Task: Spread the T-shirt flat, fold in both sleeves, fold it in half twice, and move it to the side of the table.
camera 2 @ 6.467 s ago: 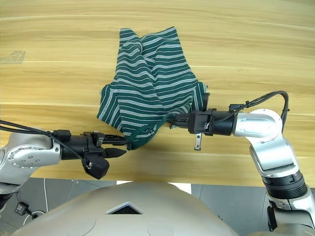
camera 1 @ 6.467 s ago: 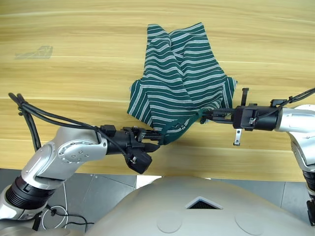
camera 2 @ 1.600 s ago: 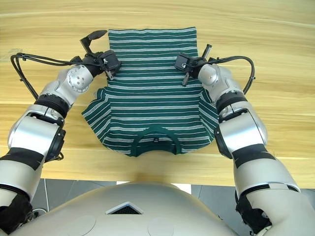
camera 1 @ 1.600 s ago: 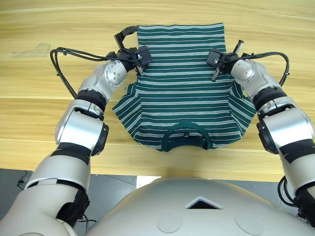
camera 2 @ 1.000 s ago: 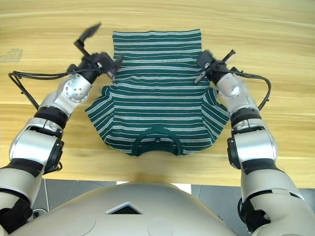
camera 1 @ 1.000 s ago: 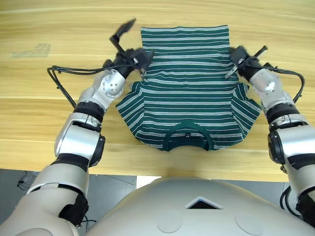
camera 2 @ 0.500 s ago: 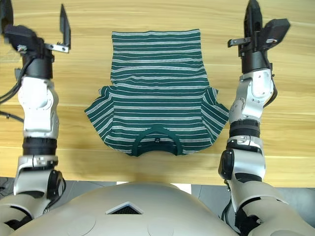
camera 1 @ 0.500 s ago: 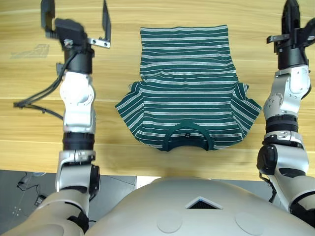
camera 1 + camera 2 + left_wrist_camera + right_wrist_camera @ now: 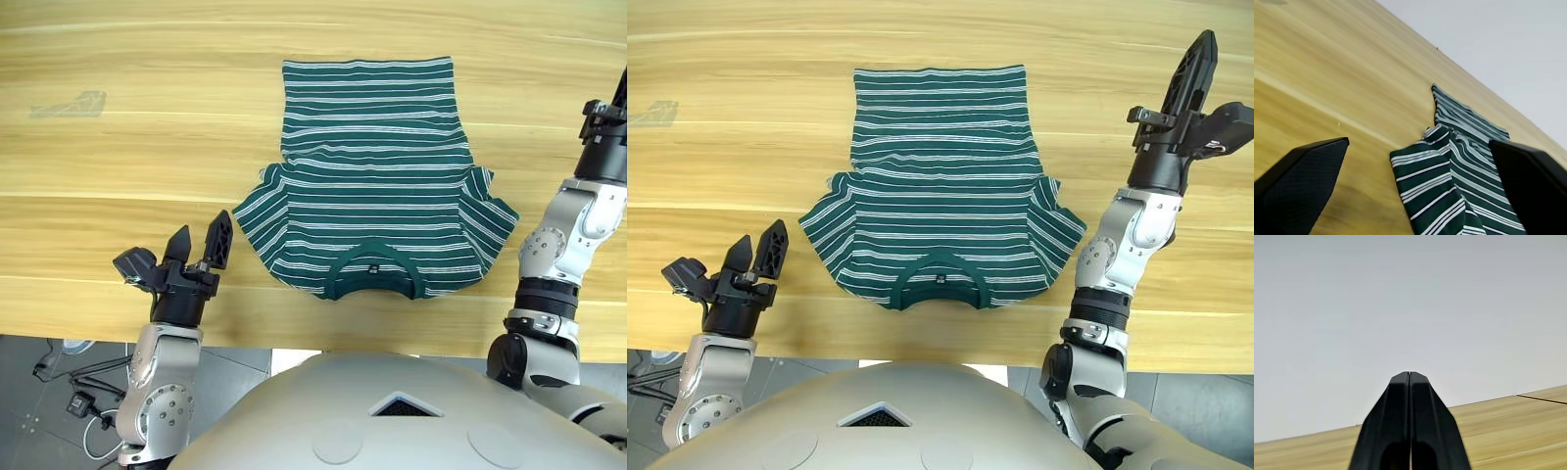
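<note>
The green T-shirt (image 9: 372, 176) with white stripes lies flat on the wooden table (image 9: 147, 157), collar toward me and hem at the far side. Both short sleeves stick out at the sides, each a little rumpled. My left gripper (image 9: 199, 245) hovers by the table's near edge, left of the left sleeve (image 9: 257, 211) and apart from it, fingers spread open with nothing between them. In the left wrist view the shirt (image 9: 1459, 161) lies ahead between the two fingers (image 9: 1303, 171). My right gripper (image 9: 1201, 49) is raised at the right, beyond the right sleeve, shut and holding nothing (image 9: 1409, 377).
Bare wood stretches to the left and right of the shirt and beyond its hem. A faint mark (image 9: 67, 104) shows on the table at the far left. The table's near edge (image 9: 294, 338) runs just below the collar.
My left arm has dropped back from the far left of the table to the near edge beside the left sleeve. The right arm has shifted slightly toward me. The shirt has stayed flat.
</note>
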You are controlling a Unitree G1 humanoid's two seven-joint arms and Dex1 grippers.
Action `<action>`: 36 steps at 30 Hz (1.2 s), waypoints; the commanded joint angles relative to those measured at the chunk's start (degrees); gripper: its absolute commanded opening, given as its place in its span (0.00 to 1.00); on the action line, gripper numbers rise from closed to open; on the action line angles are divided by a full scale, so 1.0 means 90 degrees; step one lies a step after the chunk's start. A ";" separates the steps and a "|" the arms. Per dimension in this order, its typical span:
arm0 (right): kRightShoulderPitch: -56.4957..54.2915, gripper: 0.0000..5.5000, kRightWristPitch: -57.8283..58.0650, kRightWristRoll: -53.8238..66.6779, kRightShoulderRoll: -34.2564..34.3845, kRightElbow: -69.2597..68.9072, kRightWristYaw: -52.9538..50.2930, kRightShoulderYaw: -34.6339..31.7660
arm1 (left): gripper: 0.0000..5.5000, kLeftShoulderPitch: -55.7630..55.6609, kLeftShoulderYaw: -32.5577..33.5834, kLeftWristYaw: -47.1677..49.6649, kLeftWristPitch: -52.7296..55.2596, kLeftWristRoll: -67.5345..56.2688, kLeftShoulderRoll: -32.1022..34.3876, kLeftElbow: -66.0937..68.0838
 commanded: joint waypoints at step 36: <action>-0.0366 0.00 0.0007 -0.0781 0.0145 0.0661 0.0046 0.0323 | 0.16 -0.1598 -0.0133 0.0245 0.0162 0.3817 -0.0761 0.1893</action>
